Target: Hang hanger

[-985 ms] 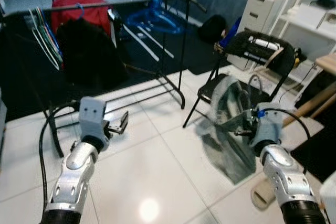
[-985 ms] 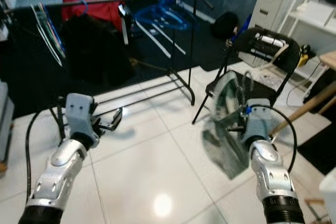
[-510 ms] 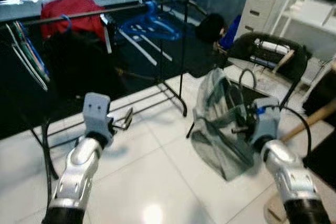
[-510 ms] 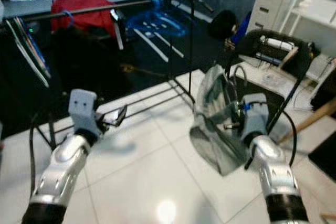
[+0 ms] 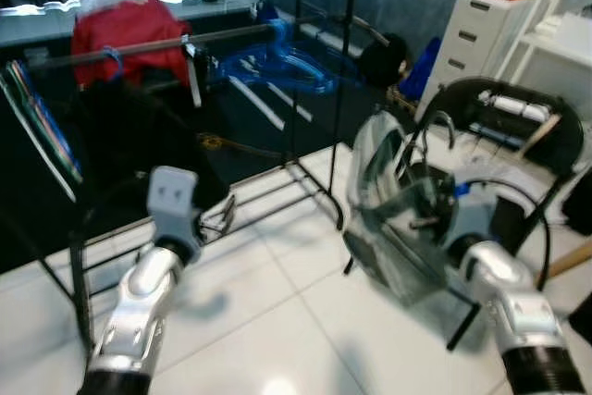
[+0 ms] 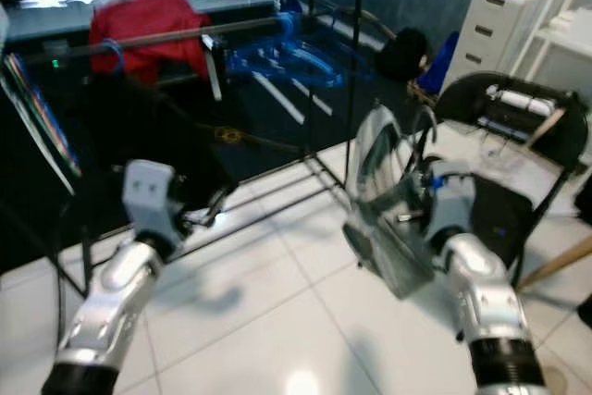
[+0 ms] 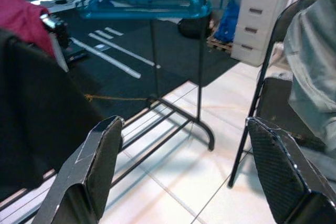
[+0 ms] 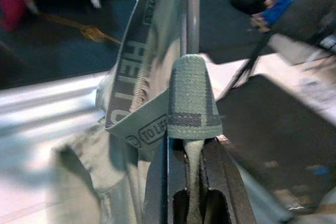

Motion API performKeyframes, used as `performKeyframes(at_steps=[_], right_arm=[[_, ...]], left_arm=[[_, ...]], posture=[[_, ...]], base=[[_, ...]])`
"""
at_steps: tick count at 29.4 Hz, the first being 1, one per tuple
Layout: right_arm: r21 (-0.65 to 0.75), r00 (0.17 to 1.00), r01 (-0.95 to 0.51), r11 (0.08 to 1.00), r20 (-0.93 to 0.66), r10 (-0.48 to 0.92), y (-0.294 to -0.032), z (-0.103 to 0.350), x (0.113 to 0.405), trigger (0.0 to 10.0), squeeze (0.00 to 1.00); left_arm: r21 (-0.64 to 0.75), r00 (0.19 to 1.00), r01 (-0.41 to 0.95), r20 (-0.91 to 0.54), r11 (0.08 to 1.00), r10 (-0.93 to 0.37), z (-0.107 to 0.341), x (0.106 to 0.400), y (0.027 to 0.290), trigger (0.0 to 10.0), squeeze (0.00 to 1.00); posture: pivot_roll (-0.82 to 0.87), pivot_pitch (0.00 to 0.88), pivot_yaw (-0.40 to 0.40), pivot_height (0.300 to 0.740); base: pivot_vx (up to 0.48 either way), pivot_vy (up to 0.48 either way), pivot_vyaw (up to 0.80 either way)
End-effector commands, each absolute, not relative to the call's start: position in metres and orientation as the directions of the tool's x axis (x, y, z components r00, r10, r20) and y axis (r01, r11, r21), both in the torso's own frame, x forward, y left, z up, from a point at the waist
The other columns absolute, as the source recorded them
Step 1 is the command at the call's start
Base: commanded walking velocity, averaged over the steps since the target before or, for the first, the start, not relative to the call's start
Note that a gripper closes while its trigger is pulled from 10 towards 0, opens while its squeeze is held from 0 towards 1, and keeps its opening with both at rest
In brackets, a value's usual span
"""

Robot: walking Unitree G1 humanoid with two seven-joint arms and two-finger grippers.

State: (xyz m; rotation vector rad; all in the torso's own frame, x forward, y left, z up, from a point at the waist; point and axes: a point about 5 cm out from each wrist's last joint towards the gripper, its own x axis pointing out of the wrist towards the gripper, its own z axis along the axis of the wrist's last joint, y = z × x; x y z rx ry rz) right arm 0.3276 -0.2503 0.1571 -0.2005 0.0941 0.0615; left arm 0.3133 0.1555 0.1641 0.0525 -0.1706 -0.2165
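Observation:
My right gripper (image 5: 427, 223) is shut on a grey-green garment (image 5: 384, 215) that hangs from a metal hanger, whose hook (image 5: 440, 124) rises above it. In the right wrist view the fingers (image 8: 160, 182) pinch the lettered waistband (image 8: 137, 77) beside the hanger's metal rod (image 8: 193, 9). The garment hangs in the air just right of the clothes rack's upright post (image 5: 350, 71). The rack's rail (image 5: 148, 47) carries blue hangers (image 5: 277, 62) and a black garment (image 5: 139, 127). My left gripper (image 5: 222, 215) is held open and empty in front of the rack's base bars (image 7: 157, 140).
A black folding chair (image 5: 523, 113) stands right behind the held garment. A white drawer cabinet (image 5: 467, 30) and a black bag (image 5: 384, 51) sit further back. Coloured hangers (image 5: 42, 127) hang at the rail's left end. White tiled floor (image 5: 277, 321) lies in front.
The whole view has shifted and the rack looks nearer. The garment has come off the chair toward the rack's post, held by my right gripper throughout. The left gripper stays open.

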Motion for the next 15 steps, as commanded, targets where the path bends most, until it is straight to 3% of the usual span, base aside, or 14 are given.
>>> performKeyframes(at_steps=[1,3,4,5,6,7,11,13,14,15], right_arm=[[-0.290,0.996,-0.088,0.953,-0.016,0.087,-0.242,0.167,0.329,10.0,0.00],[-0.290,0.996,-0.088,0.953,-0.016,0.087,-0.242,0.167,0.329,10.0,0.00],[-0.258,0.971,-0.237,0.937,-0.096,0.219,-0.236,0.162,0.325,10.0,0.00],[-0.258,0.971,-0.237,0.937,-0.096,0.219,-0.236,0.162,0.325,10.0,0.00],[-0.188,0.939,-0.335,0.923,-0.143,0.311,-0.232,0.159,0.321,10.0,0.00],[-0.073,0.880,-0.464,0.883,-0.158,0.449,-0.226,0.160,0.312,10.0,0.00],[-0.057,0.849,-0.521,0.852,-0.141,0.510,-0.223,0.163,0.308,10.0,0.00],[-0.022,0.728,-0.680,0.733,-0.137,0.672,-0.215,0.172,0.292,10.0,0.00],[-0.022,0.728,-0.680,0.733,-0.137,0.672,-0.215,0.172,0.292,10.0,0.00],[-0.016,0.661,-0.745,0.667,-0.147,0.736,-0.212,0.174,0.284,10.0,0.00]], left_arm=[[0.082,0.968,0.194,0.143,0.977,-0.205,0.161,0.312,0.160,10.0,0.00],[0.082,0.968,0.194,0.143,0.977,-0.205,0.161,0.312,0.160,10.0,0.00],[0.077,0.966,0.204,0.148,0.976,-0.213,0.162,0.312,0.159,10.0,0.00],[0.077,0.966,0.204,0.148,0.976,-0.213,0.162,0.312,0.159,10.0,0.00],[0.073,0.964,0.208,0.152,0.975,-0.217,0.163,0.313,0.158,10.0,0.00],[0.045,0.954,0.253,0.154,0.966,-0.257,0.166,0.314,0.156,10.0,0.00],[0.038,0.939,0.300,0.164,0.953,-0.302,0.169,0.313,0.155,10.0,0.00],[0.052,0.892,0.402,0.201,0.914,-0.404,0.181,0.310,0.156,10.0,0.00],[0.052,0.892,0.402,0.201,0.914,-0.404,0.181,0.310,0.156,10.0,0.00],[0.065,0.867,0.445,0.217,0.893,-0.448,0.186,0.309,0.157,10.0,0.00]], posture=[[-0.04,0.067,-0.046,0.740],[-0.04,0.067,-0.046,0.740],[-0.04,0.061,-0.047,0.740],[-0.04,0.061,-0.047,0.740],[-0.04,0.061,-0.047,0.740],[-0.05,0.059,-0.047,0.740],[-0.04,0.058,-0.047,0.740],[-0.05,0.062,-0.044,0.740],[-0.05,0.062,-0.044,0.740],[-0.05,0.062,-0.044,0.740]], base=[[0.461,0.000,0.00],[0.461,0.000,0.00],[0.461,0.000,0.00],[0.461,0.000,0.00],[0.461,0.000,0.00],[0.270,0.000,0.77],[0.068,0.000,0.77],[0.000,0.000,0.77],[0.000,0.000,0.76],[0.000,0.000,0.76]])
